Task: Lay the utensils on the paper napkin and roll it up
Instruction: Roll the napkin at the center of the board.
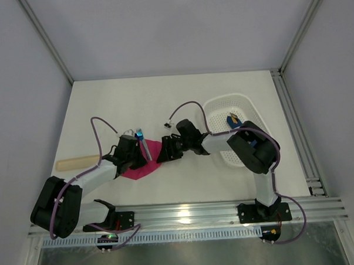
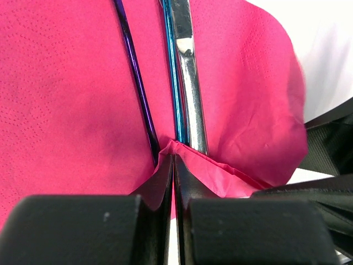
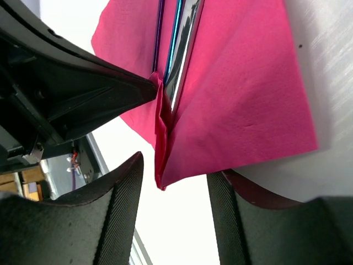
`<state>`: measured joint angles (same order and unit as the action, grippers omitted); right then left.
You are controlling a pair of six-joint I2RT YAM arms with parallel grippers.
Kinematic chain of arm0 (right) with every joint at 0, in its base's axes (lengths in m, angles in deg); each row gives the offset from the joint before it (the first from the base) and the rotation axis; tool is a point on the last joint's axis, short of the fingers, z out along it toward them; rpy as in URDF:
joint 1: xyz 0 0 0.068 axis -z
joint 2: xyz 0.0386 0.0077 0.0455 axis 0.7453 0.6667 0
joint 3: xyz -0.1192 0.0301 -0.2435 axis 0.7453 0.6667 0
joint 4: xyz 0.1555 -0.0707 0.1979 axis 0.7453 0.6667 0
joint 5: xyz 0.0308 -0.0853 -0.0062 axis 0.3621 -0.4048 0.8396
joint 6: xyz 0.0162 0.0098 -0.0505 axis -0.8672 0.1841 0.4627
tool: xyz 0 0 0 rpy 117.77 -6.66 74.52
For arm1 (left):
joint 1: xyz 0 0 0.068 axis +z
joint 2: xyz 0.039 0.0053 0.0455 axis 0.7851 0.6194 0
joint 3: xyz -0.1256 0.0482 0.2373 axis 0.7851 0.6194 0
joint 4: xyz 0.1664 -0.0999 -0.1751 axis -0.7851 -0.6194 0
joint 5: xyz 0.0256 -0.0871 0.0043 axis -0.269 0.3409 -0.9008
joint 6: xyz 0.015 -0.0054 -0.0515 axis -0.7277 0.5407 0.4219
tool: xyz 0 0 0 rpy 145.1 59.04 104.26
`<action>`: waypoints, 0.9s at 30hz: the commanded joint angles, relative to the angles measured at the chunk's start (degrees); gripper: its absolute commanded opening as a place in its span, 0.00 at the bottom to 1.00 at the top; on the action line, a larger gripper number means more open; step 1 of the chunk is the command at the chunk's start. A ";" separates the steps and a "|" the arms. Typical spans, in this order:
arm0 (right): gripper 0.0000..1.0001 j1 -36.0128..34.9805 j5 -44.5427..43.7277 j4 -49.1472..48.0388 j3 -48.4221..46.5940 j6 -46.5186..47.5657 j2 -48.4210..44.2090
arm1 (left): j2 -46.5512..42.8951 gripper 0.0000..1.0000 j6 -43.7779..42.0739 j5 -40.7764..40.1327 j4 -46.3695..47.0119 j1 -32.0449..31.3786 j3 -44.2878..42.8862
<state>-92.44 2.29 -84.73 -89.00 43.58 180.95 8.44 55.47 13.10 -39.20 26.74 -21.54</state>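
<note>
At my left gripper (image 2: 174,165), the pinched fold of the paper napkin (image 2: 66,99) should, I judge, be carried over the utensils (image 2: 182,83) in one low, even sweep, so that the handles lie parallel and roll up inside. Its jaws are clamped tight on that pink edge, right at the handle ends. Beyond, over the white table (image 1: 105,106), my right gripper (image 3: 174,187) stands half open astride the raised crease, gripping nothing.
</note>
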 commanded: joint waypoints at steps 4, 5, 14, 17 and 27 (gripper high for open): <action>0.56 0.39 4.27 -12.10 3.74 -3.62 -1.26 | -1.27 0.00 -0.75 -0.30 -0.44 0.03 -0.99; 0.56 0.39 4.36 -12.02 3.65 -3.45 -1.08 | -1.36 0.00 -0.75 -0.39 -0.36 0.03 -0.99; 0.44 0.39 1.21 -4.47 0.32 0.24 0.59 | -1.71 0.00 -0.75 -0.39 -0.53 0.03 -0.99; 0.38 0.39 0.24 -3.05 -0.13 0.42 0.94 | -2.15 0.00 -0.84 -0.56 -0.97 -0.05 -1.08; 0.09 0.39 -0.56 -2.17 -0.39 0.24 1.29 | -4.35 0.00 -0.93 0.23 -1.59 0.03 -1.69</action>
<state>-92.00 2.79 -86.11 -87.47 42.71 182.18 5.79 55.45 13.10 -40.56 26.74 -21.54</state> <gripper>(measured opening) 0.098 0.002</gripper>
